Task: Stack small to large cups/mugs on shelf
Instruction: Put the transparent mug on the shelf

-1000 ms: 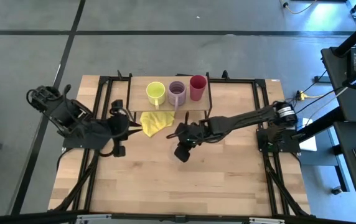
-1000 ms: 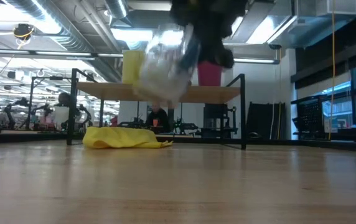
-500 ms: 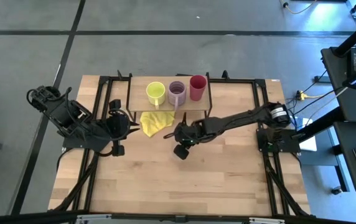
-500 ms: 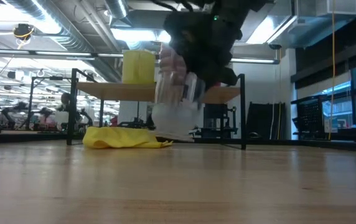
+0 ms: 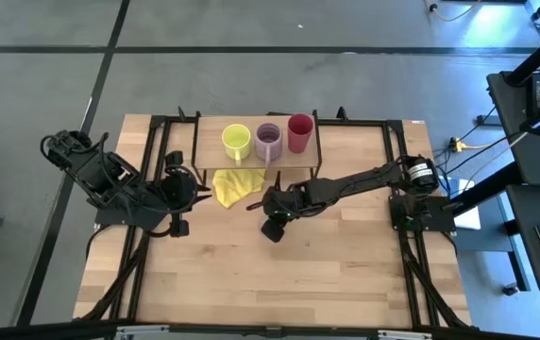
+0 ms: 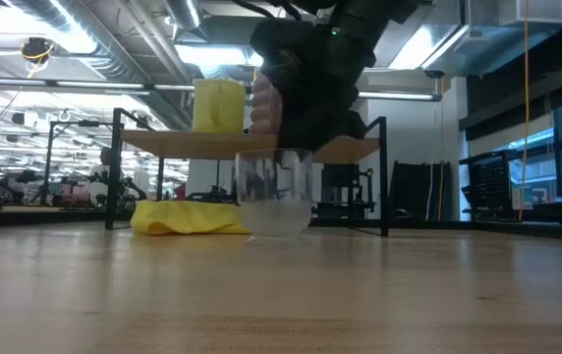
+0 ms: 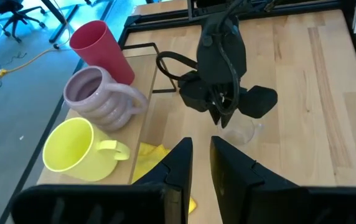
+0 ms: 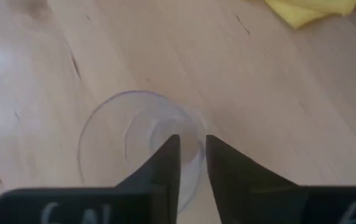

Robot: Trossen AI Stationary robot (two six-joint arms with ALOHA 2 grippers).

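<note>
The tiny clear glass (image 6: 274,194) stands upright on the wooden table, in front of the shelf (image 5: 211,144). My right gripper (image 8: 192,149) has come down on it from above and is letting go of its rim. On the shelf stand the lime-yellow mug (image 5: 236,142), the lilac mug (image 5: 268,140) and the red cup (image 5: 300,132) in a row. My left gripper (image 7: 201,155) waits part open and holding nothing to the left of the shelf. In the left wrist view the glass (image 7: 243,132) shows under the right gripper (image 7: 223,115). My right gripper is opening at the glass's rim (image 8: 195,124), with one finger (image 8: 170,152) inside the glass and the other outside its wall. The fingers point down from above. The glass is upright, with its base on the table.
A crumpled yellow cloth (image 5: 232,185) lies on the table just in front of the shelf, left of the glass. The shelf's black legs (image 6: 383,177) stand behind the glass. Bare tabletop (image 5: 279,283) stretches toward the near edge.
My right gripper has come down and a little toward the shelf, and is now letting go of the glass. The glass was in the air and tilted; it has turned upright and now stands on the table.
</note>
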